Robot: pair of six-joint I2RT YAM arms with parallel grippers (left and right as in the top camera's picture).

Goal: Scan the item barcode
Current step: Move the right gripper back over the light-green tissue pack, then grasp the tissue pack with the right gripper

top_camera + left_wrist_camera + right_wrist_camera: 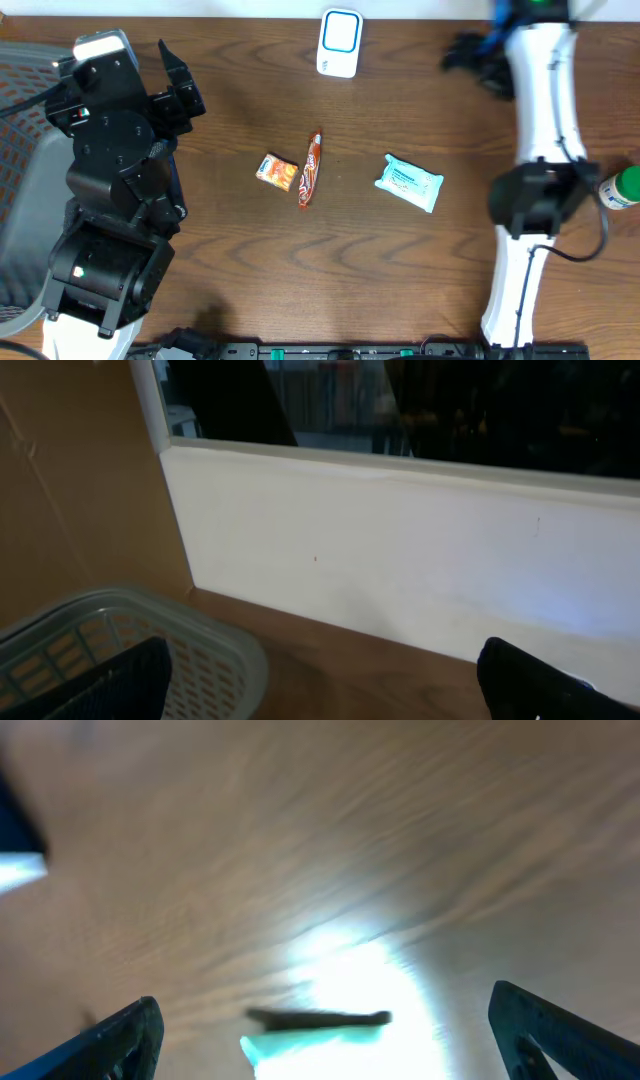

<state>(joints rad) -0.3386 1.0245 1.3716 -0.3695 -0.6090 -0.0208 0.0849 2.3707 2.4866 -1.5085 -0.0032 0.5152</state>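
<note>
A white and blue barcode scanner (340, 42) stands at the table's far edge. Three items lie mid-table: a small orange packet (277, 171), a red-orange snack bar (310, 168) and a teal-and-white packet (408, 183). My left gripper (184, 80) hovers at the far left, open and empty. In the left wrist view, this gripper (325, 695) faces the white wall. My right gripper (472, 58) is at the far right, well beyond the teal packet. In the blurred right wrist view it (335, 1040) stands open, with a teal packet edge (300, 1042) low between the fingers, not gripped.
A grey mesh basket (20, 170) sits at the left table edge, also seen as the basket (200, 650) in the left wrist view. A green-capped bottle (622, 187) stands at the right edge. Cables run along the front edge.
</note>
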